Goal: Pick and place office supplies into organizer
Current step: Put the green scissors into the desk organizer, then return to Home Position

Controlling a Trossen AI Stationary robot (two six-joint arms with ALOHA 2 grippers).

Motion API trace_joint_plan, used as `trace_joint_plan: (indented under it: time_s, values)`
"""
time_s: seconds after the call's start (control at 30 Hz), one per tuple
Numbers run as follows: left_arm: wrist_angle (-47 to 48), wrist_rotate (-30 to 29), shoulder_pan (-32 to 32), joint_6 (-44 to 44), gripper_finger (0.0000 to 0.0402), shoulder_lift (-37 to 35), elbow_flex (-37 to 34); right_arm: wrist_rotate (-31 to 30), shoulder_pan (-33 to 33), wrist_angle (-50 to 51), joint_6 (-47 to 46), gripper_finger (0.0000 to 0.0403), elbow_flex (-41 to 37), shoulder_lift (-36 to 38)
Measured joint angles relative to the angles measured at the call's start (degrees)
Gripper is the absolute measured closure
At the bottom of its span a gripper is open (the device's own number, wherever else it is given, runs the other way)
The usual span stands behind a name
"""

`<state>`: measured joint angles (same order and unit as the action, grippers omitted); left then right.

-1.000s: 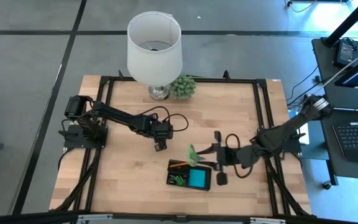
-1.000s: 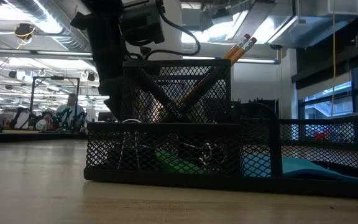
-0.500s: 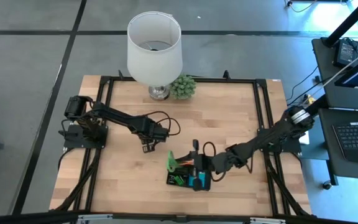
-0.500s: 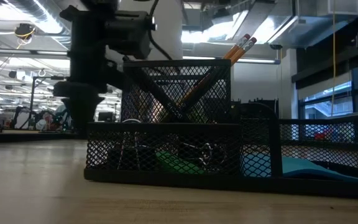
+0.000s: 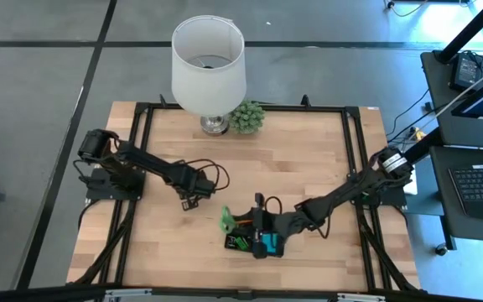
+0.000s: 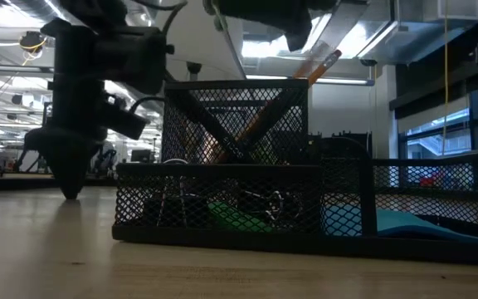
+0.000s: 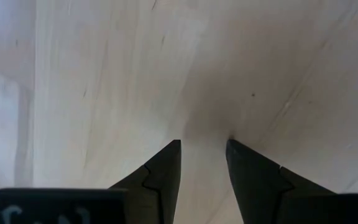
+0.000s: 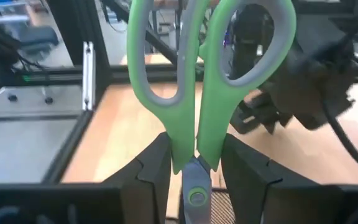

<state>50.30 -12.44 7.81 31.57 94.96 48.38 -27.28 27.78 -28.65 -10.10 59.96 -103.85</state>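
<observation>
The green-handled scissors (image 8: pixel 197 81) are in my right gripper (image 8: pixel 194 155), which is shut on them just over the left end of the black mesh organizer (image 5: pixel 235 244). In the high view the handles (image 5: pixel 226 220) stick out past the organizer's left side; the blades are hidden. The organizer holds a blue pad (image 5: pixel 265 246), and pencils (image 6: pixel 325 61) stand in its tall cup. My left gripper (image 7: pixel 202 146) points down, open, over bare wood left of the organizer (image 6: pixel 222 199), with nothing between its fingers. My right gripper pinches the scissors between its two fingers at the base of the green handles (image 8: pixel 191 155), just ahead of the pivot screw (image 8: pixel 195 197). The fingers come nearly level from the table's right side and lie along the scissors. The handle loops point away from the gripper, clear of the table.
A white lamp (image 5: pixel 209 67) and a small green plant (image 5: pixel 246 117) stand at the table's far edge. A black frame (image 5: pixel 355 159) runs round the tabletop. Bare wood lies left of and in front of the organizer.
My right gripper has carried the scissors down and toward the table's left and near edges, from beside the organizer to over it. My left gripper has drawn back toward the table's left edge, sunk closer to the wood and tipped to point more steeply down.
</observation>
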Motion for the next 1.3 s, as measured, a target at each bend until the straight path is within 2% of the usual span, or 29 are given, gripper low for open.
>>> trace_joint_plan:
  time_s: [0.23,0.67,0.83,1.3]
  values:
    - [-1.5,-1.3,2.1,2.4,0.0275,-0.2,-1.2,0.0,-0.7,7.4,-1.7,0.0279,0.0,0.0]
    - [-2.4,-1.5,2.3,3.7,0.0275,-1.6,-1.5,-0.1,-0.7,16.1,-4.8,0.0279,0.0,0.0]
    - [-2.5,-1.5,2.3,3.7,0.0275,-1.6,-1.5,-0.2,-0.7,16.3,-4.5,0.0276,0.0,0.0]
    - [-2.6,-1.5,2.3,3.9,0.0275,-1.6,-1.4,0.0,-0.7,16.1,-5.8,0.0235,0.0,0.0]
